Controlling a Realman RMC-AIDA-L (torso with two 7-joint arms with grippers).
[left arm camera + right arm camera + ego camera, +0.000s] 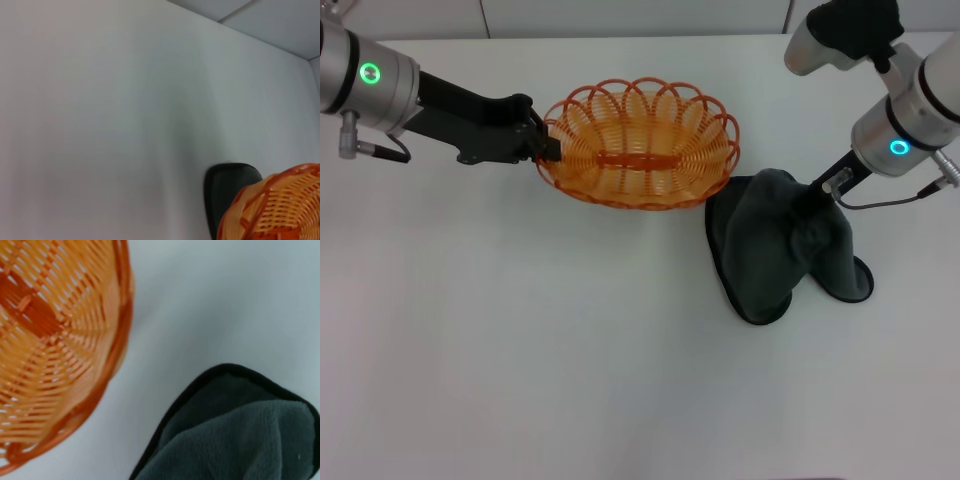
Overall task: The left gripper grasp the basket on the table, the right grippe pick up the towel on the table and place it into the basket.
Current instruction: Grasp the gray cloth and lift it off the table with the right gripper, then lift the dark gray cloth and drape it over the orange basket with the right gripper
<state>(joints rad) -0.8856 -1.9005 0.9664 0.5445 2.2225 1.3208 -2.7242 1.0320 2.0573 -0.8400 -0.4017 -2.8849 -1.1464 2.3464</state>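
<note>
Left hand (546, 142) at the left rim of the orange wire basket (638, 143), black fingers pinching the scalloped edge; basket looks tipped, its left side raised off the white desk (520, 340); nothing inside it; dark grey towel (782, 245) just right of the basket, near its lower right rim, bunched up into a peak; right hand (808, 207) on that peak, fingers buried in the cloth, pinching the towel; towel's lower edges on the desk.

Left gripper (548, 143) clamped at the left, right gripper (810, 205) pinching, lifted
</note>
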